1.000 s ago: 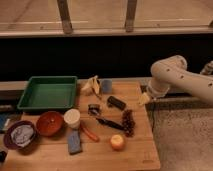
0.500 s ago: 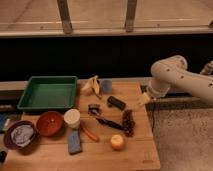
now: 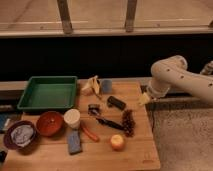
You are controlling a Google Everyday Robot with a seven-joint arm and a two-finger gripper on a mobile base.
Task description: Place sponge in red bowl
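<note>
The sponge point(image 3: 74, 142), a flat blue-grey block, lies on the wooden table near its front edge, just below the white cup point(image 3: 72, 118). The red bowl point(image 3: 49, 123) sits left of the cup and looks empty. My gripper point(image 3: 144, 98) hangs at the table's right edge, far right of the sponge and the bowl, at the end of the white arm point(image 3: 175, 77). It holds nothing that I can see.
A green tray point(image 3: 48, 92) is at the back left. A dark purple bowl point(image 3: 20, 135) with something pale inside sits left of the red bowl. A banana point(image 3: 91, 85), small blue-grey cup point(image 3: 106, 86), black objects point(image 3: 116, 103), grapes point(image 3: 129, 122), carrot point(image 3: 89, 133) and apple point(image 3: 118, 142) fill the middle.
</note>
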